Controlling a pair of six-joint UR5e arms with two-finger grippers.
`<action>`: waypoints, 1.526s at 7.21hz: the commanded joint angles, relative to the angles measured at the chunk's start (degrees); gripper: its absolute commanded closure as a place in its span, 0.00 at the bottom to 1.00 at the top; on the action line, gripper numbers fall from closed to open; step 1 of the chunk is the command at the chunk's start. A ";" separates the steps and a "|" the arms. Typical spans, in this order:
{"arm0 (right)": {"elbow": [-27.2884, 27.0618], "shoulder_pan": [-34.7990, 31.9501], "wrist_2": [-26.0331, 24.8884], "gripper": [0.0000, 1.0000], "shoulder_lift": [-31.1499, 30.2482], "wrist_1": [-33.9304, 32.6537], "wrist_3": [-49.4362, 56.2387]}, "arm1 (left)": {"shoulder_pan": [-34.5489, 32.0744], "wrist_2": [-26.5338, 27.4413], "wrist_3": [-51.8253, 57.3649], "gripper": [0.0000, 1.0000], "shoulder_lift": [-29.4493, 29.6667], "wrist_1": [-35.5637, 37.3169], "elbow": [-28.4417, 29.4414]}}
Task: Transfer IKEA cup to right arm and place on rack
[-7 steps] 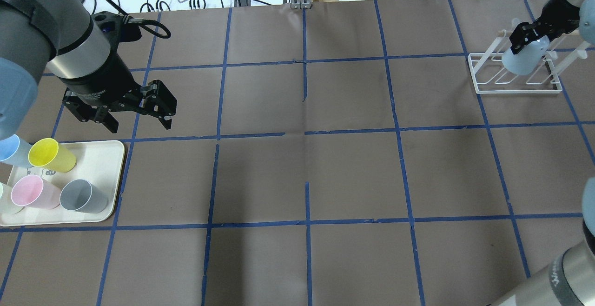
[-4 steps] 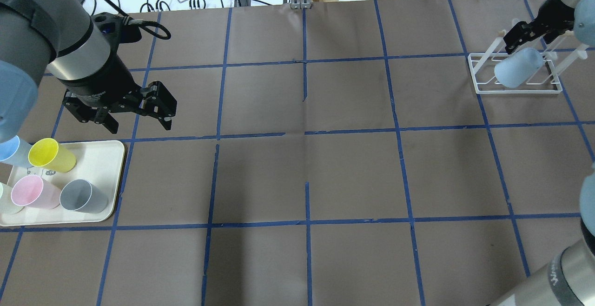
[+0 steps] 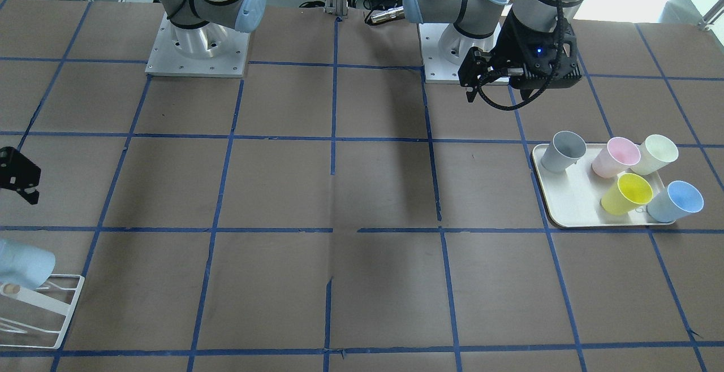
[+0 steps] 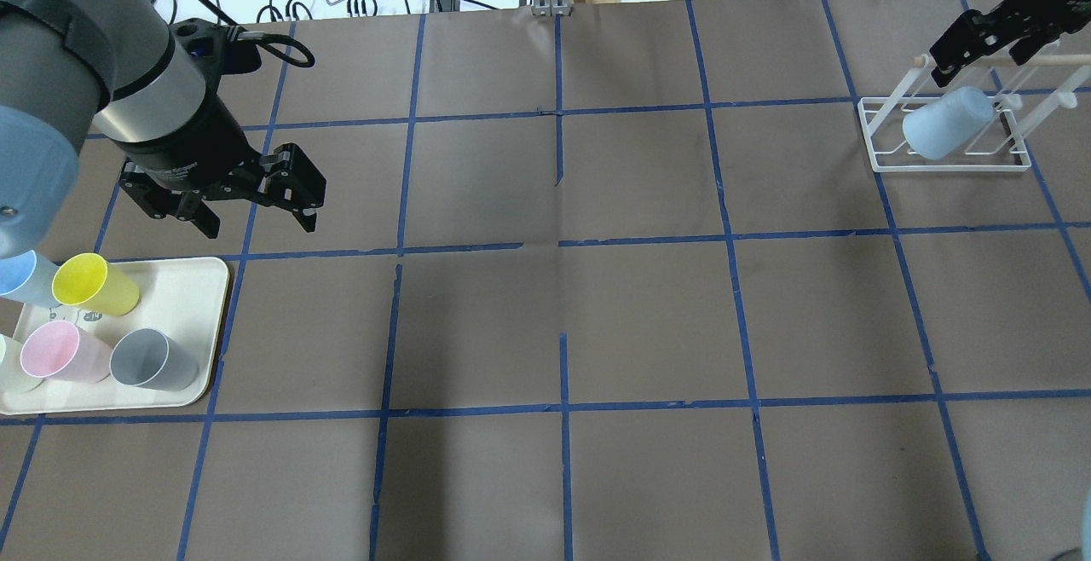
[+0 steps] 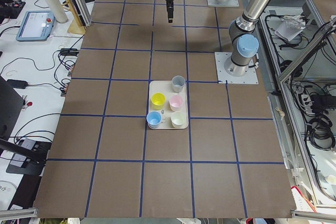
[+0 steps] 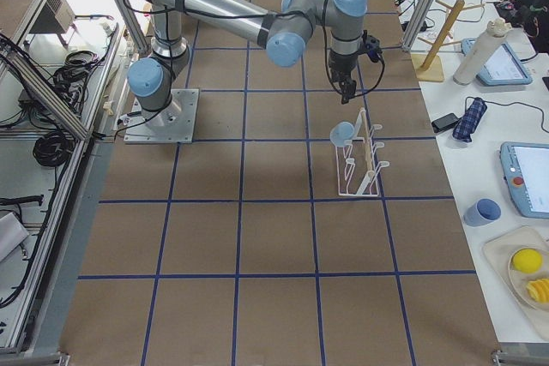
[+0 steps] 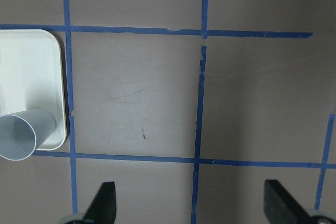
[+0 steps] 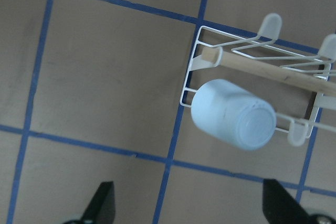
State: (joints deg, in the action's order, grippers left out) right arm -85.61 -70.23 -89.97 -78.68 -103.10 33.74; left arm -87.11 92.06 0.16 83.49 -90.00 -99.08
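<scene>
The pale light-blue IKEA cup (image 4: 942, 124) hangs mouth-down and tilted on a prong of the white wire rack (image 4: 878, 156) at the far right. It also shows in the right wrist view (image 8: 233, 114) and in the front view (image 3: 22, 267). My right gripper (image 4: 980, 60) is open and empty, above and behind the cup, apart from it. My left gripper (image 4: 256, 224) is open and empty, above the table just beyond the cream tray (image 4: 192, 288). A second light-blue cup (image 4: 17, 275) stands on that tray.
The tray also holds a yellow cup (image 4: 94, 286), a pink cup (image 4: 60, 352), a grey cup (image 4: 153, 359) and a pale cream cup (image 3: 656, 153). The rack's wooden rod (image 8: 273, 72) runs above the hung cup. Cables lie beyond the table's far edge.
My right gripper opened, let go of the cup and drew up and away from the rack. The cup settled lower on its prong. My left gripper barely moved.
</scene>
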 commanded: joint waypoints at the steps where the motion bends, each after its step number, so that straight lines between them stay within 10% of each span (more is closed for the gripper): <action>1: 0.01 -5.95 0.06 0.00 -7.51 8.76 -7.32 | 0.10 0.05 0.02 0.00 0.01 0.09 0.03; 5: -0.17 -21.33 -0.03 0.00 -11.67 11.17 -26.24 | 0.27 0.05 0.11 0.00 -0.78 0.27 -0.06; 11: -0.79 -22.67 0.06 0.00 -10.62 10.20 -27.85 | 0.27 -0.21 0.11 0.00 -1.31 0.27 -0.06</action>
State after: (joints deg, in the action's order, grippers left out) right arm -86.37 -92.88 -89.74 -89.38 -92.86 6.01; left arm -86.76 91.95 0.26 82.29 -89.74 -99.22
